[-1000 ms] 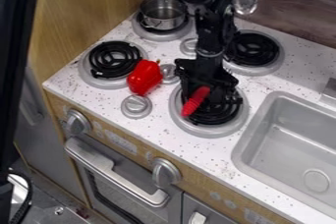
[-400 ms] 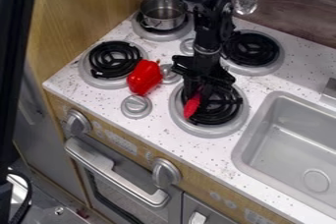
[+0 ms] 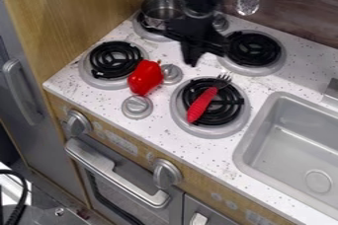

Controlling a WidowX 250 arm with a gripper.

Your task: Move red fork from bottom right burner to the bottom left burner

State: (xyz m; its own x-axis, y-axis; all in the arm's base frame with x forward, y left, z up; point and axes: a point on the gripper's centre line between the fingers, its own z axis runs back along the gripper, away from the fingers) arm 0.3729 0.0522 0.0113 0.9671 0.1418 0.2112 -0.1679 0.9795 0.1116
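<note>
Seeing the black gripper (image 3: 203,55) just behind the bottom right burner (image 3: 182,123); cannot tell if open or closed. Finding the red fork (image 3: 202,104) free of its grip, lying across that burner's coils, handle toward the front, tines toward the back. Noting a red pepper (image 3: 145,77) left of that burner. Cannot read the faint labels (image 3: 122,142) below.

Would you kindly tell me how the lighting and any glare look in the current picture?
In the camera view, the white counter looks brightly lit, the metal oven handle catches pale highlights, and the black gripper is so dark that little surface detail shows.
</note>
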